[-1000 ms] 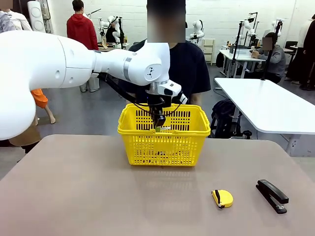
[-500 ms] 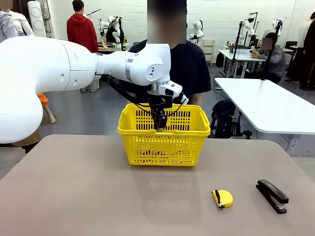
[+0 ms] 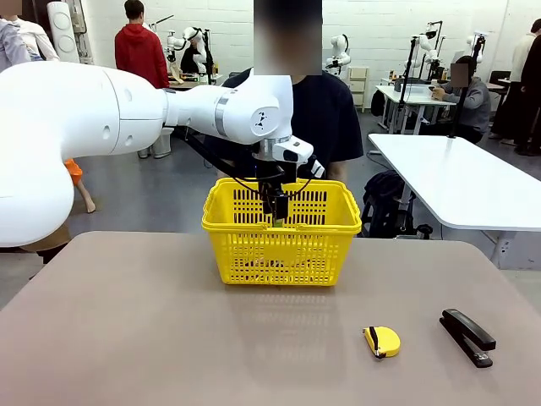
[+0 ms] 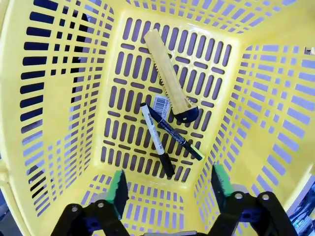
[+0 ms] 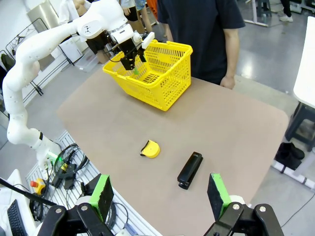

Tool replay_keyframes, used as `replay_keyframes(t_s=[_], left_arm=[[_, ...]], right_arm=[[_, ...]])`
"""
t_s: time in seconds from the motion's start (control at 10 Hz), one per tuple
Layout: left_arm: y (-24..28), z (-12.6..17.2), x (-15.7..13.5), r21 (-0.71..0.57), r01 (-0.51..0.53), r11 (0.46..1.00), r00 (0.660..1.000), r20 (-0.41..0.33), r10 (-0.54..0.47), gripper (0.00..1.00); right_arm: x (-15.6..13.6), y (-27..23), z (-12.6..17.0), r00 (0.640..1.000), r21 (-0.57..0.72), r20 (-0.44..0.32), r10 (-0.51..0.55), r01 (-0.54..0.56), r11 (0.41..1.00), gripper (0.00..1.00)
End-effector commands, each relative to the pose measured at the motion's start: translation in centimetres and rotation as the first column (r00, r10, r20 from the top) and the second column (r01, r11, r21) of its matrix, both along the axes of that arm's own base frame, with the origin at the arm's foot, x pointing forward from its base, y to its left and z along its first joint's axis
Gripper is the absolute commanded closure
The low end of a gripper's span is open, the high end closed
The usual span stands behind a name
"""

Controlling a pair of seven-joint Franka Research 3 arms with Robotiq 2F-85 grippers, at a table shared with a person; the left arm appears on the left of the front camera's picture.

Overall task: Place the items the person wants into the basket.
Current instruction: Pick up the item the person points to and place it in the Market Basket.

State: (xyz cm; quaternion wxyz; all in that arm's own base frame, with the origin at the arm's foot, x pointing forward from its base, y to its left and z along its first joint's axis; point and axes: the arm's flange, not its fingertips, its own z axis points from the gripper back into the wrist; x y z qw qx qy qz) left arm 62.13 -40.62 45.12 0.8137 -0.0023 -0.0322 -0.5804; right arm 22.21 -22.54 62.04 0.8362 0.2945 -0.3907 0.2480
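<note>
Green-padded left gripper [image 4: 170, 189] spread wide, empty, hanging over yellow basket [image 4: 59, 98] interior. On basket floor below: utility knife [image 4: 170, 78], black-and-white marker [image 4: 156, 140] and thin black pen [image 4: 174, 132] lying together, pen crossing marker, pen's upper end beside marker's upper end. Basket sits at far middle of worktop [image 3: 127, 338], person [image 3: 325, 110] in black T-shirt just behind it. Right gripper [image 5: 160, 196] also wide, empty, high above worktop; yellow tape measure [image 5: 150, 148] and black stapler [image 5: 190, 169] beneath, well apart from basket.
</note>
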Motion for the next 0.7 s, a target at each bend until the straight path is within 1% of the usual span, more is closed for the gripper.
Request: replay_keyframes(t_s=[0.0,0.1,0.2,0.3,0.4,0.5,0.6], left_arm=[[0.2,1.3,0.3,-0.044,0.027,0.999,0.999,-0.024,-0.028,0.00],[0.6,2.1,-0.1,-0.054,0.026,0.998,0.999,-0.019,-0.027,0.00],[1.6,3.7,-0.9,-0.097,0.036,0.995,0.999,-0.002,-0.036,0.00],[3.7,5.7,-3.2,-0.127,0.016,0.992,1.000,-0.004,-0.017,0.00],[7.7,9.1,-6.9,-0.145,0.000,0.989,1.000,0.024,0.004,0.00],[11.9,11.4,-10.8,-0.186,-0.008,0.982,0.998,0.067,0.020,0.00],[16.2,12.4,-15.3,-0.219,-0.036,0.975,0.990,0.123,0.064,0.00]], right_arm=[[0.3,0.0,0.1,0.999,0.032,0.030,0.015,-0.016,0.999,0.00],[0.3,0.0,0.1,0.999,0.032,0.030,0.015,-0.016,0.999,0.00],[0.3,0.0,0.1,0.999,0.032,0.030,0.015,-0.016,0.999,0.00],[0.3,0.0,0.1,0.999,0.032,0.030,0.015,-0.016,0.999,0.00],[0.3,0.0,0.1,0.999,0.032,0.030,0.015,-0.016,0.999,0.00],[0.3,0.0,0.1,0.999,0.032,0.030,0.015,-0.016,0.999,0.00],[0.3,0.0,0.1,0.999,0.032,0.030,0.015,-0.016,0.999,0.00]])
